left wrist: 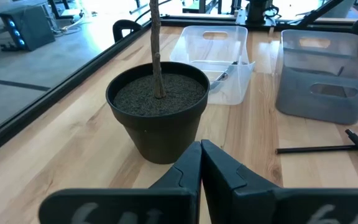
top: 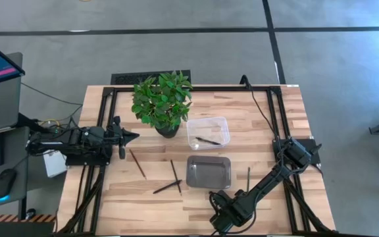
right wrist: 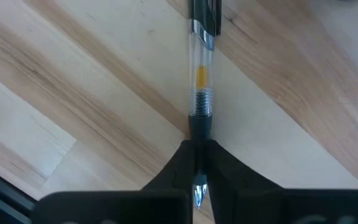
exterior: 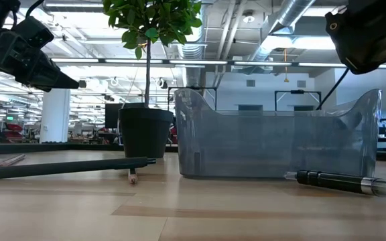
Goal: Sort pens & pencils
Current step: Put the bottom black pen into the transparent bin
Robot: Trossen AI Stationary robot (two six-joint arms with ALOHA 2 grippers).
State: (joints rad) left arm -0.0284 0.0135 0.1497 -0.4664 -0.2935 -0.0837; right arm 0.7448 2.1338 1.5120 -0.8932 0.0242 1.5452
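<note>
My right gripper point(right wrist: 198, 148) is at the table's near edge point(top: 220, 209), pointing down, shut on a pen point(right wrist: 201, 74) with a clear barrel and a black upper part. That pen's black end point(exterior: 334, 180) shows low over the tabletop. My left gripper point(top: 134, 137) point(left wrist: 201, 152) hovers shut at the table's left side, facing the plant pot. A brown pencil, a black pencil, a black pen point(top: 167, 187) and a thin stick point(top: 248, 176) lie flat on the wood. Another pen point(top: 207, 140) lies in the clear bin point(top: 226, 125). My right gripper pinches the pen between its two fingers at the black grip section point(right wrist: 199, 127) by the writing tip. The metal tip point(right wrist: 199, 194) shows in the slit between them. The fingers come from above, across the pen. The pen lies about level; whether it rests on the table I cannot tell.
A grey bin point(top: 190, 172) stands mid-table, just beyond the right gripper, with the clear bin behind it. A potted plant point(top: 163, 102) in a black pot point(left wrist: 160, 112) stands in front of the left gripper. A black frame runs along the table's edges.
</note>
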